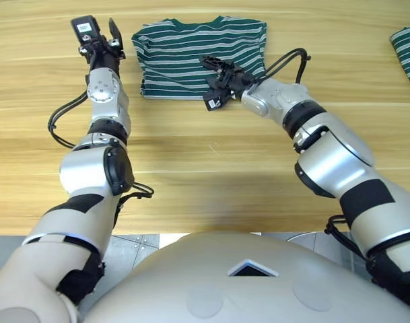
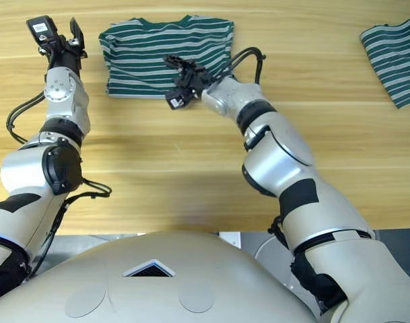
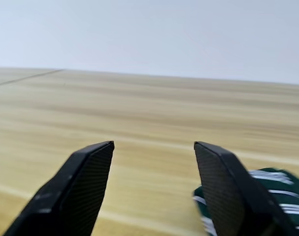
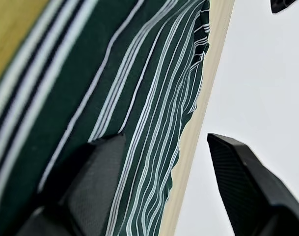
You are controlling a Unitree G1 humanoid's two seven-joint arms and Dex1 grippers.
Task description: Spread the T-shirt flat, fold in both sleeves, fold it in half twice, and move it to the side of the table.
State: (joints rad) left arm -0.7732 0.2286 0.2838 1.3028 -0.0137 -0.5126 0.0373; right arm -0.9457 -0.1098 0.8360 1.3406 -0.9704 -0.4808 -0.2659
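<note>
The T-shirt (image 1: pixel 191 54), dark green with white stripes, lies folded into a compact rectangle at the far middle of the wooden table (image 1: pixel 225 168). My left gripper (image 1: pixel 104 33) hovers just off the shirt's left edge, open, with nothing between its fingers (image 3: pixel 90 182); a corner of the shirt (image 3: pixel 286 182) shows beside one finger. My right gripper (image 1: pixel 215 65) is over the shirt's near right part, also open, its jaws spread above the striped cloth (image 4: pixel 115 73) without holding it.
A second striped green garment (image 2: pixel 393 57) lies at the far right edge of the table. Bare wood stretches between the shirt and the table's near edge. Black cables loop beside both forearms.
</note>
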